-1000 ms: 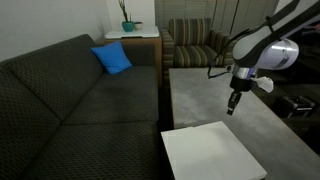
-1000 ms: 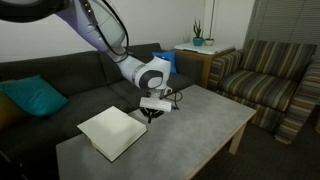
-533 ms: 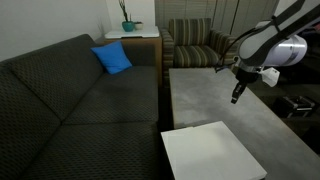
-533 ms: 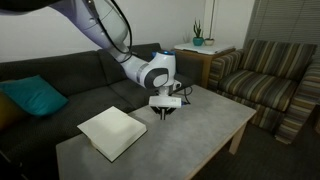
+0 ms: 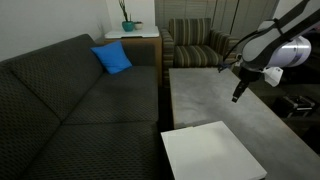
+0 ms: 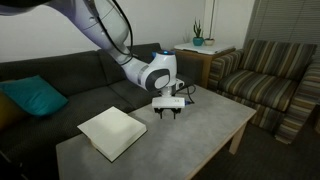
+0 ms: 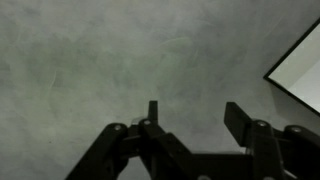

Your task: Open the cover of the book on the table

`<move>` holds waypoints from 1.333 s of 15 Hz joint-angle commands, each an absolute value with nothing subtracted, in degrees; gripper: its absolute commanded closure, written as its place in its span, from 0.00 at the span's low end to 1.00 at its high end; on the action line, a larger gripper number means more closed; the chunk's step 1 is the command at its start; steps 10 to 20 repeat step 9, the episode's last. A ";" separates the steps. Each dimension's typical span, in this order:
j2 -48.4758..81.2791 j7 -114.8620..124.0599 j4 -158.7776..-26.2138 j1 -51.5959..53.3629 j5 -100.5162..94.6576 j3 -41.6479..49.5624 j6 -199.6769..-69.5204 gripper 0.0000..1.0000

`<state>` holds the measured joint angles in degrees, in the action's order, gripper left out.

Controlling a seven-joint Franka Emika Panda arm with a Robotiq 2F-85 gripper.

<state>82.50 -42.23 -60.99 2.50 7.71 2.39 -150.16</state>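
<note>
Gripper (image 6: pixel 168 113) hung open and empty over the table (image 5: pixel 200 90), well apart from the book (image 5: pixel 210 152).

The book is seen flat at one end of the table, white face up in both exterior views. A dark rim is shown only at its corner in the wrist view (image 7: pixel 305 65), and the cover itself can be made out only in part. Risk, as judged: the book is thin and flat, so an edge could be missed by the fingers and the whole book shoved along the top or off the side toward the sofa (image 5: pixel 80 100). A page could also be pinched instead of the cover. The jaws are spread wide in the wrist view (image 7: pixel 193 108), with nothing held or touched and bare tabletop below.
</note>
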 commanded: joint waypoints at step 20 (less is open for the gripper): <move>77.86 -42.00 -68.75 2.90 7.64 3.31 -153.74 0.00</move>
